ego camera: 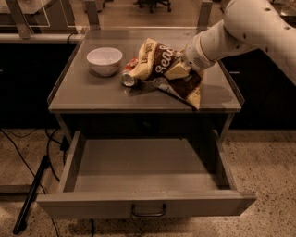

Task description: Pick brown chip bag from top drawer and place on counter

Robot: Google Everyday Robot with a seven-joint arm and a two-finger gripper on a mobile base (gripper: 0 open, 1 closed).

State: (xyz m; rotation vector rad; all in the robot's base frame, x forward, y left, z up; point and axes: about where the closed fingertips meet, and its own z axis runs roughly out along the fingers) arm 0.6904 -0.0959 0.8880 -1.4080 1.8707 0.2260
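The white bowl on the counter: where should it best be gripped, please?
Pinch its thin rim from above, on the left: the bowl stands upright and open, with the soda can close on its right. The gripper is at the brown chip bag.

Speckled terrazzo floor (270, 157), black cables (14, 134) at left, chair base (155, 4) behind

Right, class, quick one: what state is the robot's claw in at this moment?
Claw: over the counter, against the brown chip bag; open or closed cannot be told.
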